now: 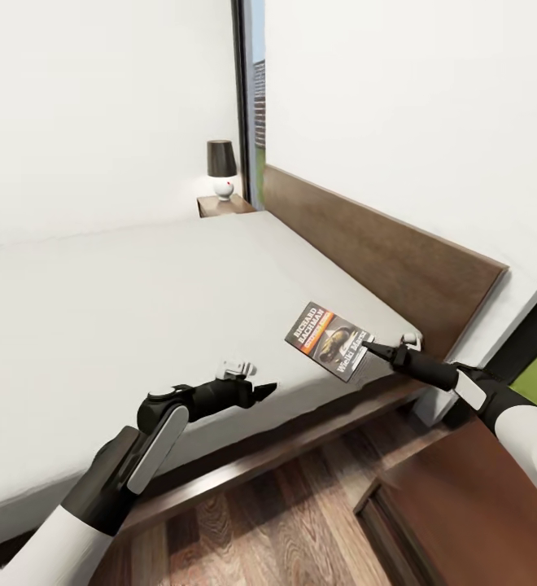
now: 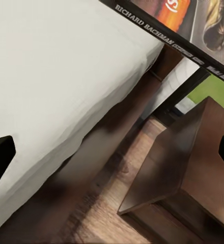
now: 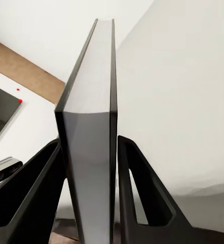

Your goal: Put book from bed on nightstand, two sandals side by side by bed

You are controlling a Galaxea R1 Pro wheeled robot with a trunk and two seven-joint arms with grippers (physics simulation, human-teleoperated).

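Observation:
The book (image 1: pixel 330 341), dark with white lettering and an orange band, hangs above the bed's near corner. My right gripper (image 1: pixel 369 347) is shut on its edge. In the right wrist view the book (image 3: pixel 91 127) stands edge-on, with the fingers (image 3: pixel 142 188) pressed against both covers. The bed (image 1: pixel 138 285) has a pale mattress and a wooden headboard (image 1: pixel 382 244). My left gripper (image 1: pixel 262 391) hovers open and empty over the mattress's front edge, its fingertips (image 2: pixel 0 157) spread wide. A far nightstand (image 1: pixel 220 206) bears a black-shaded lamp (image 1: pixel 220 167). The sandals are out of view.
A dark brown wooden cabinet (image 1: pixel 464 496) stands on the plank floor (image 1: pixel 260 521) at the near right, close to the bed frame (image 1: pixel 301 439); it also appears as a cabinet (image 2: pixel 188 162) in the left wrist view. A dark-framed window (image 1: pixel 248 98) rises behind the far nightstand.

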